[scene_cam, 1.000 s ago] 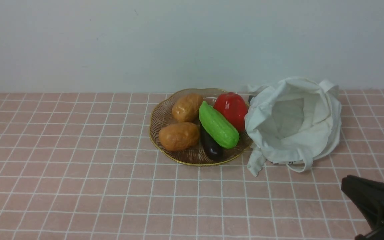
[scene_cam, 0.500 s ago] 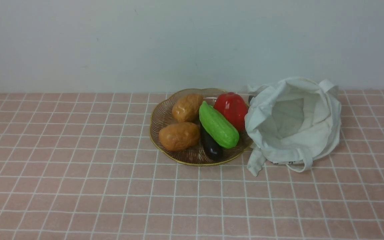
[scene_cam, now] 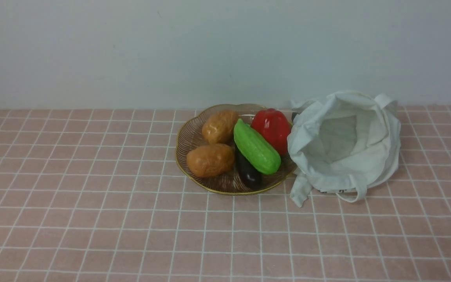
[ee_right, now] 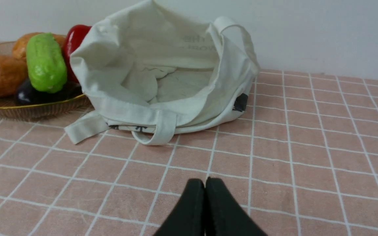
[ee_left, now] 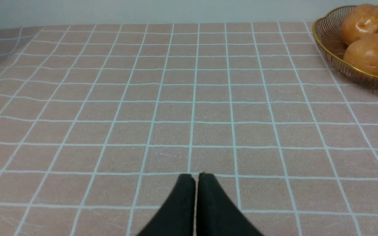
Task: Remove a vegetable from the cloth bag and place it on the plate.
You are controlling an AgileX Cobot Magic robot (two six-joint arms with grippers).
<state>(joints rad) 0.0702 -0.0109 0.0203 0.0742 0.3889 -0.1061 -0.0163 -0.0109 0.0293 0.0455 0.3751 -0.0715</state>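
Two grippers belong to the scene, and the left gripper [ee_left: 197, 177] has its fingertips drawn together over the tiled-pattern tabletop [scene_cam: 92, 196], with nothing between them. One plate [scene_cam: 198, 183] comes next, round and brownish with a scalloped gold rim, set toward the far side of the table, and it carries five pieces of food. Leftmost are two brown, potato-like pieces, the near one [scene_cam: 210, 160] lying a little farther left than the far one [scene_cam: 220, 126]. To their right is one eggplant [scene_cam: 248, 172], dark purple and glossy, partly covered. One green vegetable [scene_cam: 257, 147] is on the plate too, lying at a slant over the eggplant, its far end pointing left and its near end right; it is bright green, oblong and smooth-skinned, with faint lengthwise ridges and rounded ends. One red bell pepper [scene_cam: 271, 129], shiny, sits beyond it to the right. Just right of the plate stands one cloth bag [scene_cam: 343, 149], white, soft and creased, its mouth gaping toward the near side and its pale lining showing; one loop handle [scene_cam: 358, 188] droops at the near side. The right gripper [ee_right: 205, 182] is shut as well, holding nothing, on the near side of the bag.
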